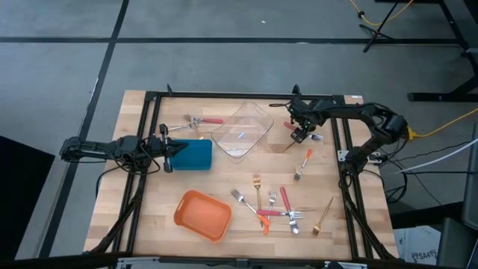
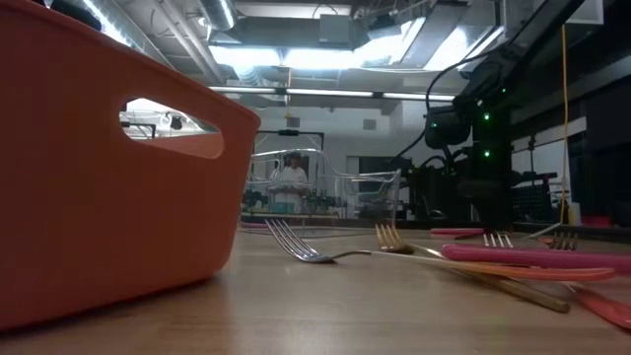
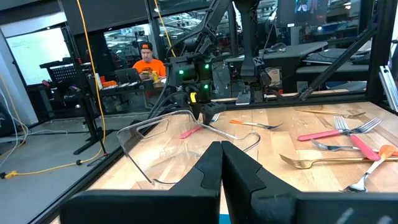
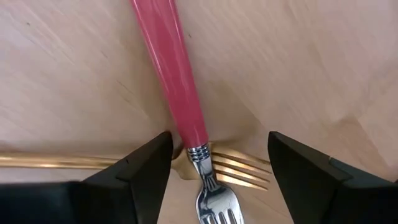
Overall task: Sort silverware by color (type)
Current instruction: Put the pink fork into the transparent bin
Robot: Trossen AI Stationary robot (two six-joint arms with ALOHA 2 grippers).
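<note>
At the table's far right, the right gripper (image 4: 217, 165) hangs partly open astride a pink-handled fork (image 4: 177, 93) lying across a gold fork (image 4: 239, 168), holding nothing, while the left gripper (image 1: 173, 148) waits shut over the blue container (image 1: 196, 155).

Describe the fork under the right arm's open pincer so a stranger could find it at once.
Start at the clear plastic container at the table's far side and look just to its right, where the right pincer hangs open. Between its fingers lies a pink-handled fork, its neck crossing a gold fork. No other pink one lies over gold there.
</note>
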